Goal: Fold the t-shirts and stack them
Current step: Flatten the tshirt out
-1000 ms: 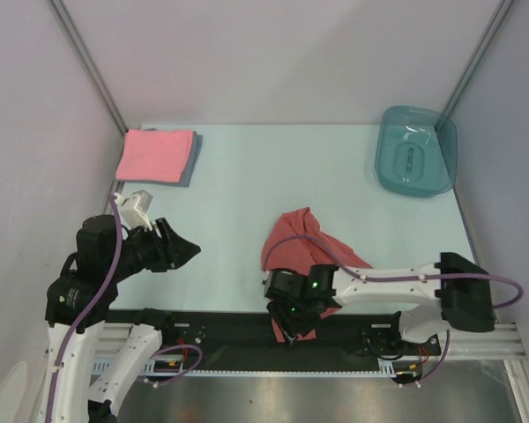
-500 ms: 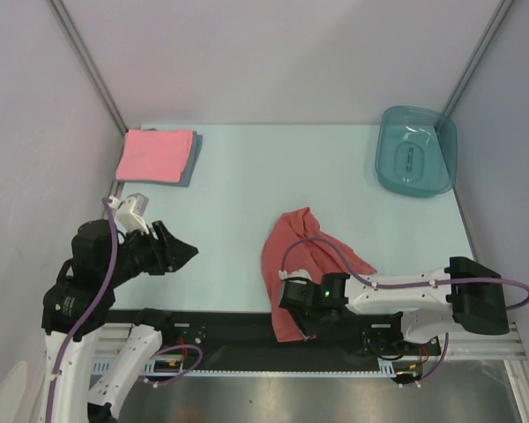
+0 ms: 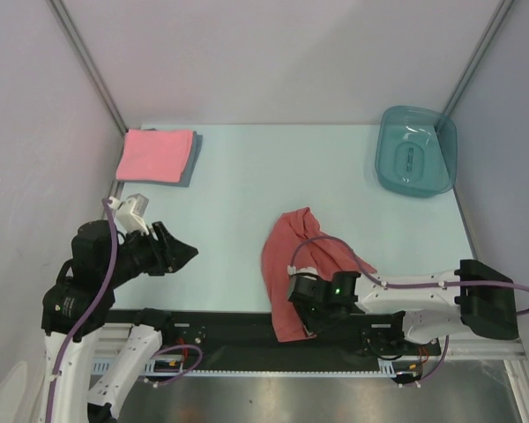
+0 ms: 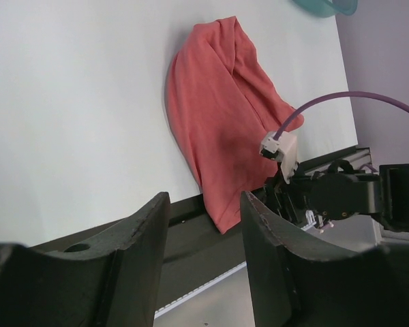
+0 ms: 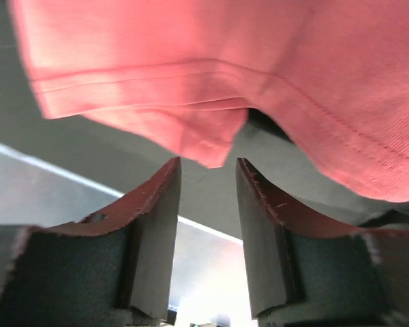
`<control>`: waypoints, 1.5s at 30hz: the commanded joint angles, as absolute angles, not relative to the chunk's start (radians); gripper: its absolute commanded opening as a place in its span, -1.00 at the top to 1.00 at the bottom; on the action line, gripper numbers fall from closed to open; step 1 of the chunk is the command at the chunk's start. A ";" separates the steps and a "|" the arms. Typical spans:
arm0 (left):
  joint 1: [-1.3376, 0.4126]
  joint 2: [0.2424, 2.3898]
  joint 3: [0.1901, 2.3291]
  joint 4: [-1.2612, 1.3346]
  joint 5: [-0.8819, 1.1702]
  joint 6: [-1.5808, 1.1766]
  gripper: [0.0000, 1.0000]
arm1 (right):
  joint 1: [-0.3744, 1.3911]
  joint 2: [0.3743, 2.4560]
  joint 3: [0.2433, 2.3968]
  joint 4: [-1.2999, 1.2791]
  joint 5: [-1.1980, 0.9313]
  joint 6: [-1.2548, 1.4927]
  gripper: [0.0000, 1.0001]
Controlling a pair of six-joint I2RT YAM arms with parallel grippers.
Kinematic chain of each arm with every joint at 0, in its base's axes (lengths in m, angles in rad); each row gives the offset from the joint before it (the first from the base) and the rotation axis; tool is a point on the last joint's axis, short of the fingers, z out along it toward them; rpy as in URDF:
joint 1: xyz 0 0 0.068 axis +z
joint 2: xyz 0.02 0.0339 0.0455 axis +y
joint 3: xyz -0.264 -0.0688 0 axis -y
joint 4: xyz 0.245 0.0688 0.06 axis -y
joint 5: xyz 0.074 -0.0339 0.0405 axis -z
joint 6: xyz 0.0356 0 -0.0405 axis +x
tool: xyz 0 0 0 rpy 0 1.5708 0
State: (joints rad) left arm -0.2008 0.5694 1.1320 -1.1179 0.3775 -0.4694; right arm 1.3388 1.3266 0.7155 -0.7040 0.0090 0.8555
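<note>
Top view, t-shirts counted: three, namely one brick-red shirt (image 3: 286, 256), one pink shirt (image 3: 155, 155), one grey-blue shirt (image 3: 195, 152).
Top view, teal tub (image 3: 388, 163): one, at the far right corner of the table (image 3: 247, 176).
Top view, brick-red shirt: crumpled and unfolded, left of the tub and nearer the arms, its near end hanging over the table's front edge.
Top view, pink shirt: folded square, well apart from the tub at the opposite far corner, lying on the folded grey-blue shirt.
Top view, arms: two; the left gripper (image 3: 187, 251) hangs far left of the tub, and the right gripper (image 3: 301, 304) sits at the red shirt's near end.
Left wrist view, left gripper: released, both fingers (image 4: 146, 238) apart, nothing between them.
Left wrist view, brick-red shirt: one, below the tub's sliver at the top edge.
Right wrist view, right gripper: jaws parted, both fingers (image 5: 153, 225) bare; a hemmed corner (image 5: 204, 146) of the red shirt hangs at the mouth of the gap, not clamped.
</note>
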 commanded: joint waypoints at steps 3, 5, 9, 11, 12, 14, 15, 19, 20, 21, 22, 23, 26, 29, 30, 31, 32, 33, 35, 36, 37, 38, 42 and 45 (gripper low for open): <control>-0.206 0.575 1.154 -1.095 0.393 -0.472 -0.03 | 1.312 1.210 0.690 -0.643 -0.063 0.836 0.04; -0.206 0.571 1.141 -1.086 0.396 -0.476 -0.03 | 1.289 1.180 0.663 -0.647 -0.078 0.851 0.02; -0.206 0.577 1.137 -1.077 0.397 -0.480 -0.03 | 1.230 1.186 0.624 -0.647 -0.086 0.848 0.04; -0.206 0.580 1.141 -1.074 0.400 -0.480 -0.03 | 1.227 1.193 0.626 -0.634 -0.086 0.845 0.06; -0.206 0.586 1.144 -1.074 0.399 -0.477 -0.03 | 1.226 1.212 0.626 -0.627 -0.089 0.842 0.06; -0.206 0.591 1.150 -1.075 0.397 -0.474 -0.03 | 1.226 1.236 0.624 -0.611 -0.095 0.836 0.07; -0.204 0.592 1.155 -1.078 0.394 -0.471 -0.03 | 1.226 1.253 0.623 -0.601 -0.100 0.835 0.08; -0.206 0.592 1.167 -1.086 0.387 -0.468 -0.03 | 1.230 1.281 0.617 -0.575 -0.113 0.838 0.17; -0.206 0.591 1.167 -1.089 0.387 -0.466 -0.03 | 1.233 1.284 0.614 -0.577 -0.114 0.838 0.17; -0.206 0.591 1.167 -1.092 0.385 -0.462 -0.03 | 1.235 1.285 0.612 -0.577 -0.114 0.838 0.18; -0.204 0.589 1.167 -1.097 0.382 -0.462 -0.03 | 1.238 1.290 0.611 -0.574 -0.114 0.836 0.21; -0.206 0.589 1.167 -1.098 0.380 -0.460 -0.03 | 1.238 1.290 0.609 -0.571 -0.115 0.835 0.25; -0.204 0.586 1.167 -1.098 0.379 -0.459 -0.03 | 1.238 1.308 0.612 -0.558 -0.126 0.819 0.44; -0.206 0.584 1.170 -1.095 0.377 -0.462 -0.03 | 1.236 1.319 0.664 -0.595 -0.100 0.804 1.00; -0.204 0.586 1.172 -1.095 0.374 -0.462 -0.04 | 1.227 1.313 0.693 -0.623 -0.081 0.781 1.00; -0.206 0.587 1.175 -1.092 0.373 -0.462 -0.04 | 1.223 1.299 0.783 -0.694 -0.025 0.743 1.00; -0.206 0.589 1.178 -1.091 0.371 -0.462 -0.03 | 1.213 1.290 0.834 -0.737 -0.002 0.742 1.00; -0.206 0.589 1.181 -1.089 0.368 -0.460 -0.03 | 1.198 1.282 0.897 -0.776 0.044 0.703 1.00; -0.206 0.591 1.184 -1.082 0.367 -0.462 -0.03 | 1.125 1.261 1.069 -0.845 0.095 0.661 1.00; -0.206 0.592 1.184 -1.078 0.368 -0.463 -0.03 | 1.091 1.241 1.122 -0.850 0.101 0.632 1.00; -0.206 0.595 1.186 -1.074 0.370 -0.466 -0.03 | 1.028 1.235 1.173 -0.844 0.113 0.583 1.00; -0.206 0.594 1.189 -1.071 0.371 -0.468 -0.03 | 0.987 1.233 1.295 -0.838 0.109 0.551 1.00; -0.204 0.604 1.218 -1.066 0.382 -0.466 -0.03 | 0.790 1.319 1.648 -0.802 0.013 0.448 1.00; -0.206 0.612 1.236 -1.078 0.379 -0.451 -0.02 | 0.709 1.445 2.008 -0.770 -0.069 0.408 1.00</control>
State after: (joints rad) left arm -0.2008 0.5972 1.1873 -1.1019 0.3725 -0.4690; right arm 0.7612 1.3705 1.7084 -0.8040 0.0021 0.5091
